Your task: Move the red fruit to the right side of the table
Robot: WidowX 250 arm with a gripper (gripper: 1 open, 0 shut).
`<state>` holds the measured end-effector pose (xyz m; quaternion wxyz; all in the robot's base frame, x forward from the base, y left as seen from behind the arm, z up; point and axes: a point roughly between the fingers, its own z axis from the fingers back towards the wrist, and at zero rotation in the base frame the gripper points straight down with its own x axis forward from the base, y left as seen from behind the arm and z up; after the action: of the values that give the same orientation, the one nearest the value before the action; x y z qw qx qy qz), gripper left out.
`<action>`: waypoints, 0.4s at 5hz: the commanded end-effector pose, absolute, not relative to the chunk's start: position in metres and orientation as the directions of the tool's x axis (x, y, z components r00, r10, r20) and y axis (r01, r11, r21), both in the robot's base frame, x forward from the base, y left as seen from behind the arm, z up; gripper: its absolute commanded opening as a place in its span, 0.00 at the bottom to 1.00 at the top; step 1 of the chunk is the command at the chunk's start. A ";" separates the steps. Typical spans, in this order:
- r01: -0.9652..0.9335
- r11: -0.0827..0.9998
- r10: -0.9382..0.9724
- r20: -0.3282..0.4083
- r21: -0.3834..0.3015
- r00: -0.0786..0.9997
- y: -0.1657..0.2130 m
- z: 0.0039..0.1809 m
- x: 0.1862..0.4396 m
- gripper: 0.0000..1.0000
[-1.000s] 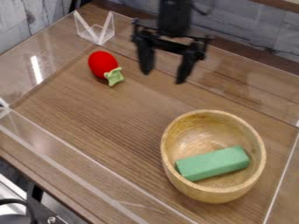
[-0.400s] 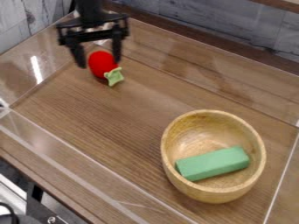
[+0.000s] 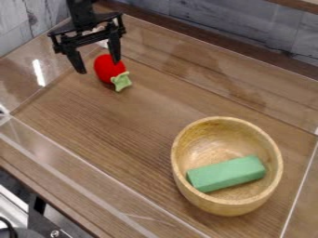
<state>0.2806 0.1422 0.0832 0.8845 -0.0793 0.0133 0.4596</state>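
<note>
The red fruit [image 3: 110,68], a small strawberry toy with a pale green cap, lies on the brown wood-grain table [image 3: 137,139] near its far left corner. My black gripper [image 3: 87,53] hangs over it pointing down, jaws open, one fingertip [image 3: 67,63] to the left of the fruit and the other just above its top right. Nothing is gripped. The fruit's upper right part is partly covered by the right finger.
A round light wooden bowl [image 3: 188,142] stands at the front right with a green rectangular block [image 3: 228,174] inside it. Low clear acrylic walls [image 3: 37,70] border the table on all sides.
The gripper has travelled left across the back of the table, from right of the fruit to over it, and has rolled about its vertical axis. Its jaws stayed open. Fruit and bowl have not moved.
</note>
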 end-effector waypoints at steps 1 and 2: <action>-0.840 0.517 0.847 -0.039 -0.167 0.529 0.153 0.097 0.292 1.00; -0.870 0.458 0.881 -0.036 -0.180 0.471 0.155 0.081 0.298 1.00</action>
<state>0.2927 0.1486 0.0672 0.8555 -0.0872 -0.0063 0.5103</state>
